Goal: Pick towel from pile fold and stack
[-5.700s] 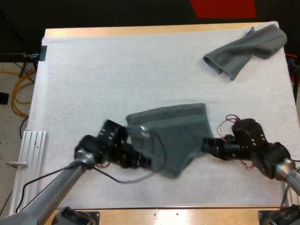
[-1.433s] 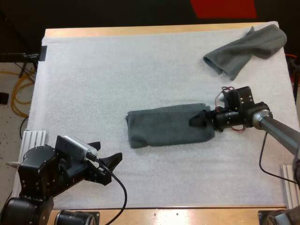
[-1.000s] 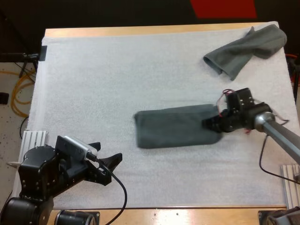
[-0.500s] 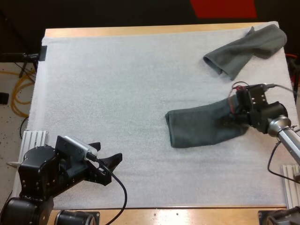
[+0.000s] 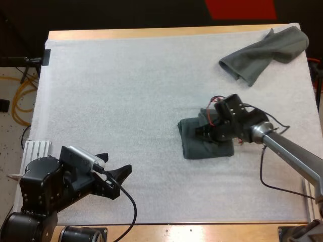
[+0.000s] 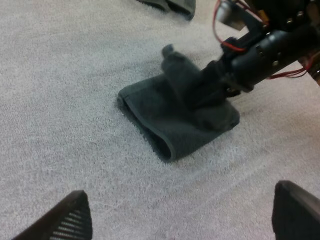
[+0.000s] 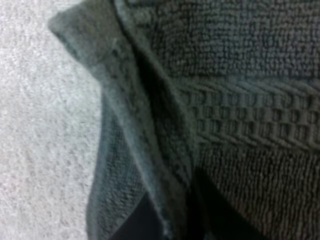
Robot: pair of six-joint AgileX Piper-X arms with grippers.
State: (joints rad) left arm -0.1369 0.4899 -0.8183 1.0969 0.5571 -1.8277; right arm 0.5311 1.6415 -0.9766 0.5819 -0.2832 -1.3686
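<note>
A dark grey-green towel [image 5: 191,145] lies folded right of the mat's middle, its looped edge facing left. My right gripper [image 5: 204,132] sits over its top layer, shut on a flap of the cloth that stands up beside the fingertips [image 6: 212,85]. The right wrist view looks straight onto the towel [image 7: 240,100] with that fold ridge close up. My left gripper [image 5: 118,162] rests at the mat's near left, open and well clear of the towel [image 6: 165,125], with its fingers [image 6: 65,220] wide apart.
A second, crumpled towel [image 5: 262,53] lies at the far right corner of the white mat [image 5: 126,91]; its edge [image 6: 170,5] shows beyond the folded one. A metal rail [image 5: 35,151] stands off the table's left side.
My right gripper dragged the towel rightward, then swung back left with the towel's right end, laying it over the left half. The towel is now half as long. The left arm rose and opened its gripper.
</note>
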